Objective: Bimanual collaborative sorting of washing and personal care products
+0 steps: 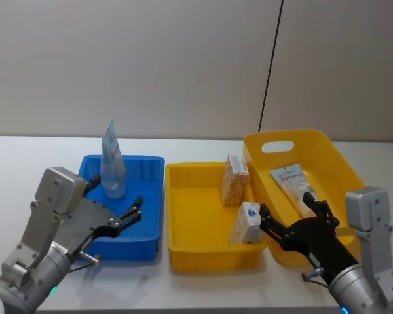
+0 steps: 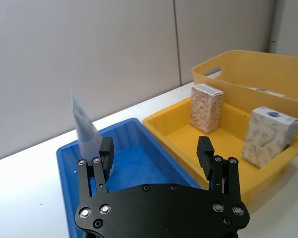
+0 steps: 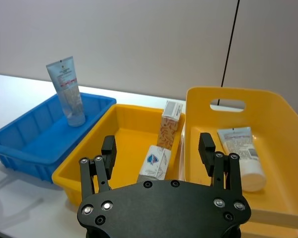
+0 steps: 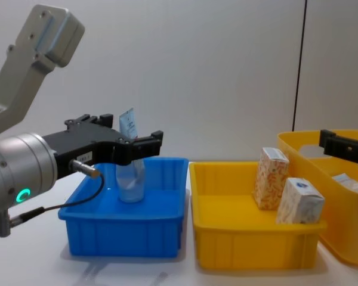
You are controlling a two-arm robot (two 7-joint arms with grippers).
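My left hand (image 1: 137,209) hovers open above the blue bin (image 1: 156,190), with the tube (image 1: 112,160) upright at 11 o'clock near the far wall. My right hand (image 1: 286,208) (also spread) hangs where the yellow tray (image 1: 190,216) meets the tall yellow bin (image 1: 327,154): white-blue carton (image 1: 245,224) at 9, orange-speckled carton (image 1: 234,181) at 11, second tube (image 1: 289,182) lying at 12.

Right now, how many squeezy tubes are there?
2. The upright tube stands in the blue bin; the lying tube rests in the handled yellow bin. More could hide behind its wall.
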